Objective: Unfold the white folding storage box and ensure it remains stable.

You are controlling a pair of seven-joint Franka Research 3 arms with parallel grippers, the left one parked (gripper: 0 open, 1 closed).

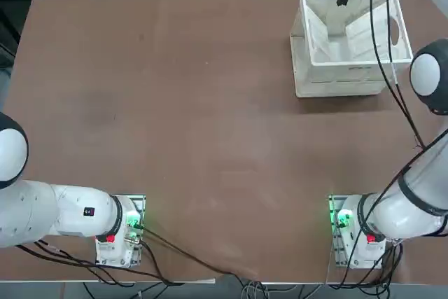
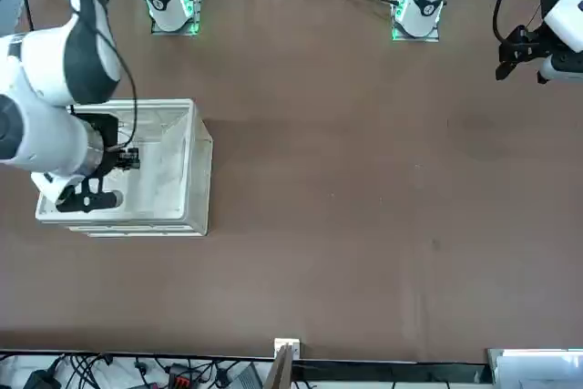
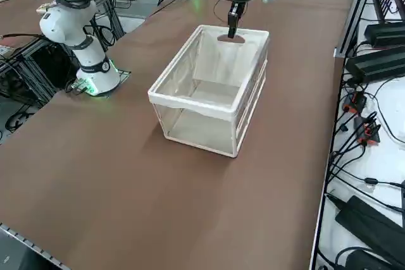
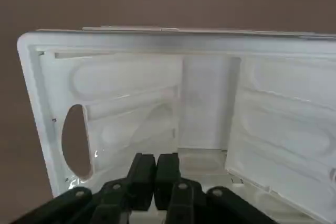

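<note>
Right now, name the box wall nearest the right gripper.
The white folding storage box's end wall with the oval handle hole, farthest in the side view: the shut right gripper hangs just over its rim. The other walls sit farther off.

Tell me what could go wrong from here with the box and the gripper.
The white folding storage box has end panels leaning inward, so they may fold back down. The right gripper, fingers shut, hangs over the far end of the box; pushing a panel there could slide or tip the box on the table.
</note>
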